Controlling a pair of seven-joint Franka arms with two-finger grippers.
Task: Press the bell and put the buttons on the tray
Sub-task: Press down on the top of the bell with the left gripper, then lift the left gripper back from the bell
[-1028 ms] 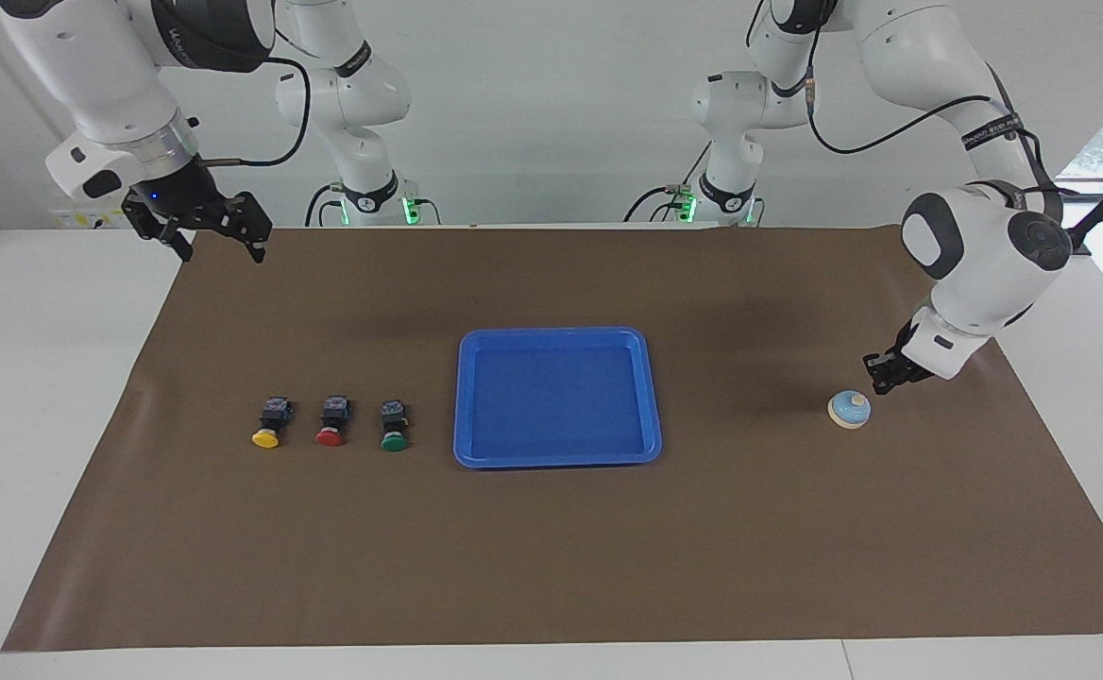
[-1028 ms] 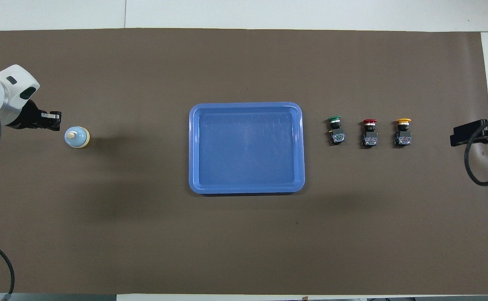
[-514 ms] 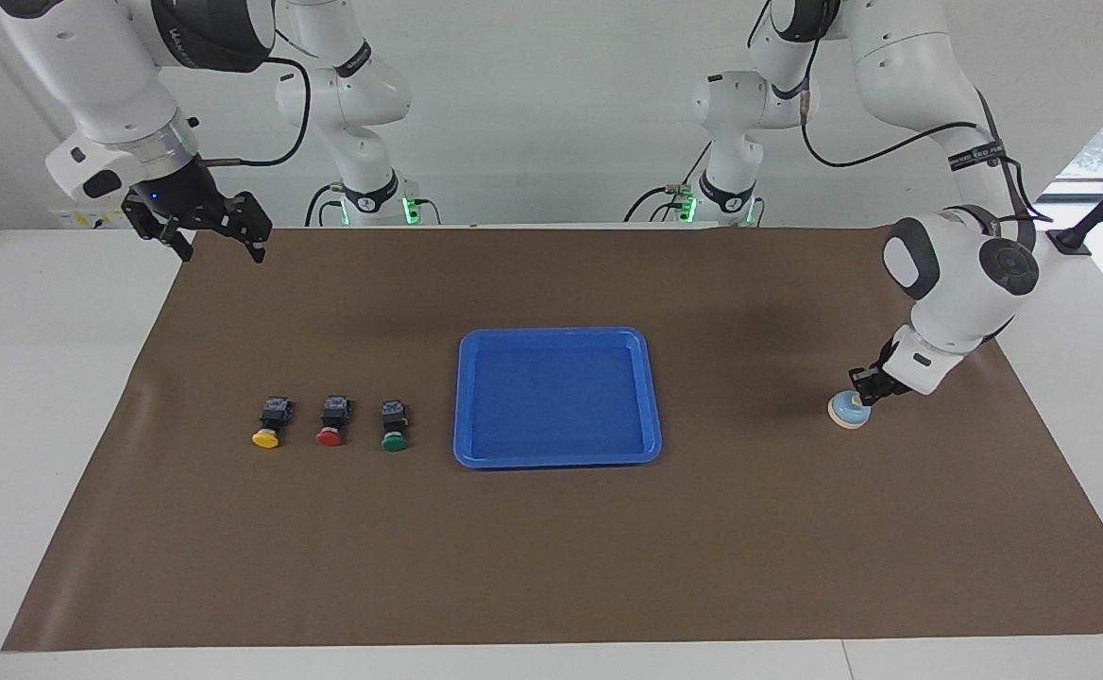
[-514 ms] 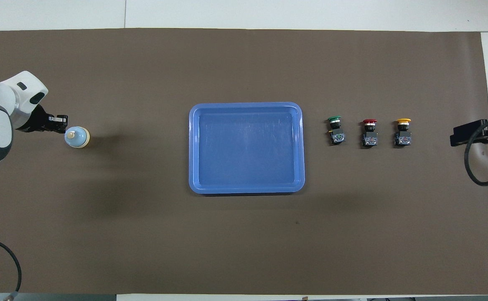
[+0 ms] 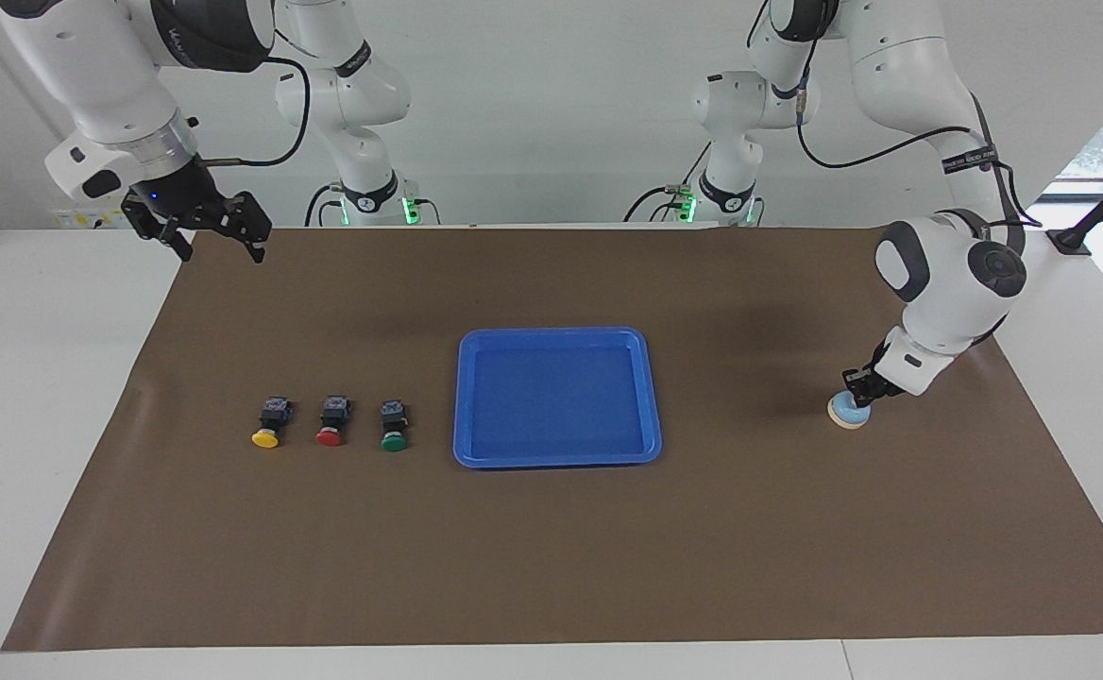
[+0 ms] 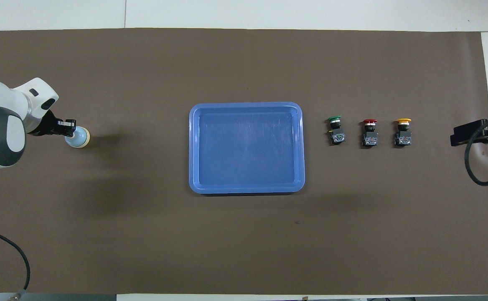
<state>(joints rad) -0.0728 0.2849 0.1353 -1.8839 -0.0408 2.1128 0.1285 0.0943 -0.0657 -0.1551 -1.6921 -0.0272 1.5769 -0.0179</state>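
My left gripper rests its tip on the bell, which sits toward the left arm's end of the table from the tray. Its fingers are shut; it holds nothing. I judge that a press straight down on the centre knob would keep the dome from sliding. The yellow, red and green buttons lie past the tray toward the right arm's end, unobstructed. My right gripper waits there, raised, fingers spread, empty.

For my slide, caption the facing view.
Left gripper down on the bell; three buttons beside an empty tray; right gripper waits.
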